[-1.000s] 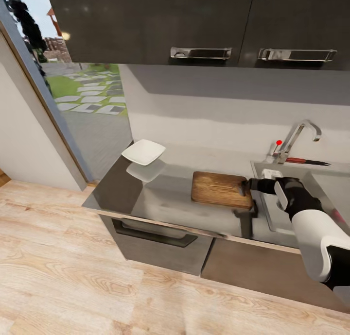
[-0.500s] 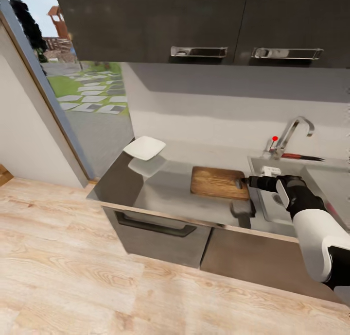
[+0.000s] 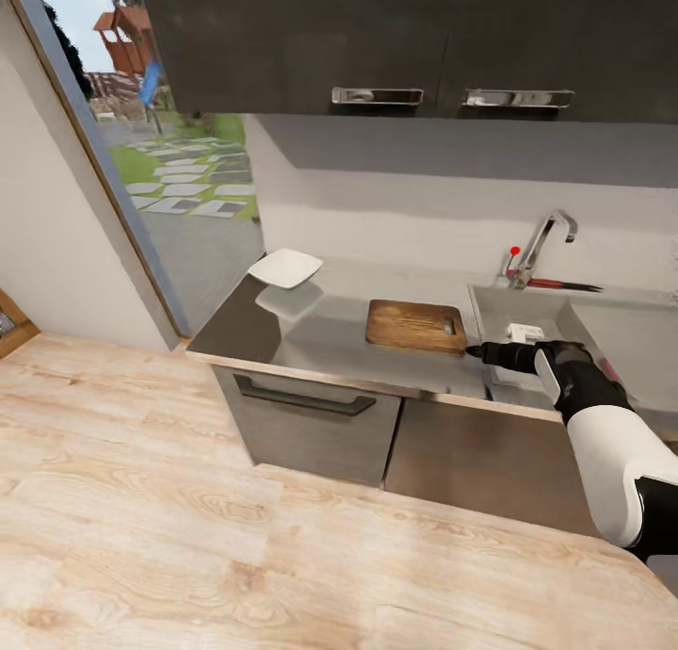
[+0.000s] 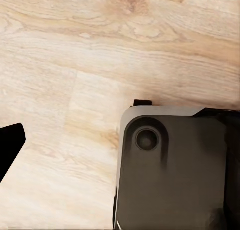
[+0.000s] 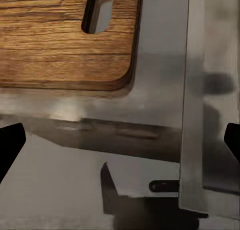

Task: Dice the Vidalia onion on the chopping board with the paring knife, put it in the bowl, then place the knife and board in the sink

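The chopping board (image 3: 415, 326) lies flat on the countertop (image 3: 311, 334), just beside the sink (image 3: 527, 303), its long axis running along the counter's length. Its oval handle slot sits at the end toward the sink (the right wrist view shows that slot and a rounded corner of the board (image 5: 60, 37) above the grey slab). The bowl (image 3: 285, 268) stands well apart from the board, near the counter's far left corner by the window.

The paring knife (image 3: 562, 284) rests on the sink's back ledge beside the faucet (image 3: 541, 247), lying along the ledge with its reddish handle toward the faucet and its dark blade pointing away from it, to the right.

The right gripper (image 3: 474, 351) reaches out over the counter's front part, its tip just off the board's near corner at the sink end. In the right wrist view its two fingertips (image 5: 11, 142) stand at opposite edges of the picture, spread wide with nothing between them.

In the left wrist view a dark fingertip (image 4: 9, 149) shows at one edge above the wooden floor (image 4: 75, 65) and a grey part of the robot's base (image 4: 175, 170); whether the left gripper is spread or closed I cannot tell.
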You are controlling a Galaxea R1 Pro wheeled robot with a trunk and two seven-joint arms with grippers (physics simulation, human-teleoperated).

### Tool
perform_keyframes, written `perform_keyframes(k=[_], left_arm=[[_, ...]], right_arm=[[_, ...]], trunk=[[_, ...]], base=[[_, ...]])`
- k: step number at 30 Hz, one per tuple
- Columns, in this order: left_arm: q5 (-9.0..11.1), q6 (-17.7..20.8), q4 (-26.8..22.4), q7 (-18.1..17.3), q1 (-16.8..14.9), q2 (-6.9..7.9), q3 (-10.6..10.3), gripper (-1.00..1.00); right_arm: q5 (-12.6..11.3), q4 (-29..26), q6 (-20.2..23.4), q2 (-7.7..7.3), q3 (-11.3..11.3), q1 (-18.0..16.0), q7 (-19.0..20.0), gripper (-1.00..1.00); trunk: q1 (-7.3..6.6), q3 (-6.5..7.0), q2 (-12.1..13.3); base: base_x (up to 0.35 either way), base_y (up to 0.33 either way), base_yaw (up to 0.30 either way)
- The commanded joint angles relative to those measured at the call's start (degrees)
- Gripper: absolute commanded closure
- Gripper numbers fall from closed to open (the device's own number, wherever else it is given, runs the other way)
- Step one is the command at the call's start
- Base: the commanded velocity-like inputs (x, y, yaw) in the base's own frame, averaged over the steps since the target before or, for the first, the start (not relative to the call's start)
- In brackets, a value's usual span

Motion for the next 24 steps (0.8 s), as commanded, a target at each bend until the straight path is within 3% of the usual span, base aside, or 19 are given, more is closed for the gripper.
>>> perform_keyframes(k=[1,24], left_arm=[[0.02,-0.18,0.02,0.13,-0.03,-0.02,0.05,-1.0],[0.02,-0.18,0.02,0.13,-0.03,-0.02,0.05,-1.0]], right_arm=[[0.6,-0.05,0.23,0.04,-0.33,-0.05,0.48,-1.0],[0.69,0.34,0.14,-0.01,-0.31,-0.05,0.4,-1.0]], trunk=[[-0.01,-0.1,-0.11],[-0.01,-0.1,-0.11]], base=[[-0.337,0.0,0.0],[-0.337,0.0,0.0]])
